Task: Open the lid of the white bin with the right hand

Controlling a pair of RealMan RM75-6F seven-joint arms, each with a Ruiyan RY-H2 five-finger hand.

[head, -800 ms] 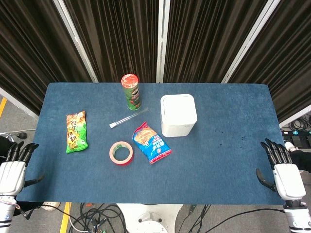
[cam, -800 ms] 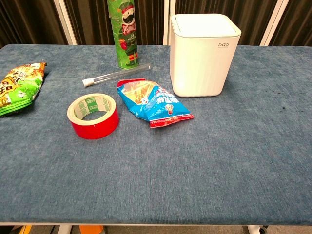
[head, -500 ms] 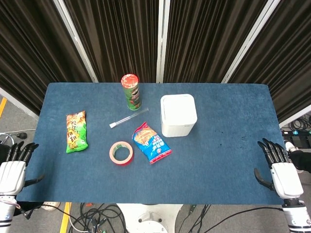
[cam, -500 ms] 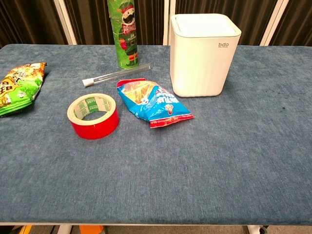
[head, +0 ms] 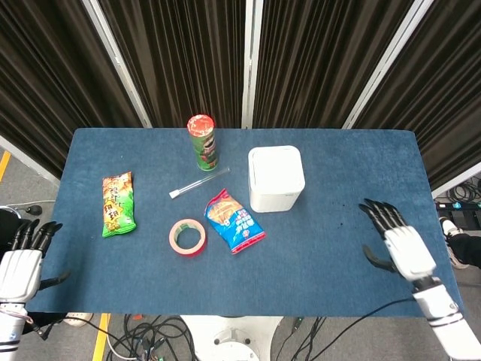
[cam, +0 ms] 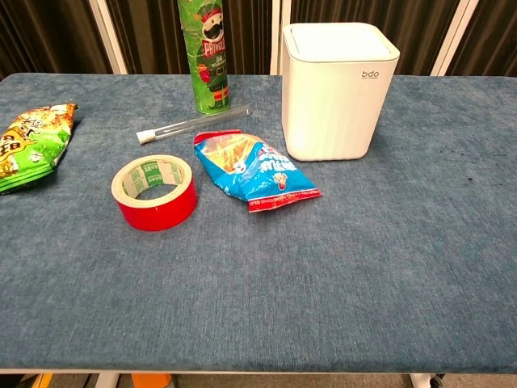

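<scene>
The white bin (head: pixel 276 179) (cam: pixel 337 89) stands upright near the middle of the blue table, its lid (head: pixel 276 167) (cam: pixel 339 40) lying flat and closed on top. My right hand (head: pixel 398 242) hovers over the table's right part, open, fingers spread and pointing away from me, well to the right of the bin and nearer to me. My left hand (head: pixel 21 262) hangs open off the table's front left corner, holding nothing. Neither hand shows in the chest view.
A green crisps can (head: pixel 203 142) (cam: pixel 203 55) stands left of the bin. A clear tube (head: pixel 198 182) (cam: pixel 192 124), a blue snack bag (head: pixel 234 222) (cam: pixel 252 170), a red tape roll (head: pixel 187 237) (cam: pixel 155 191) and a green snack bag (head: pixel 118 203) (cam: pixel 31 144) lie to the left. Dark curtains hang behind.
My right hand has moved from the table's front right corner inward and forward over the table, toward the bin. The left hand and all objects stayed put.
</scene>
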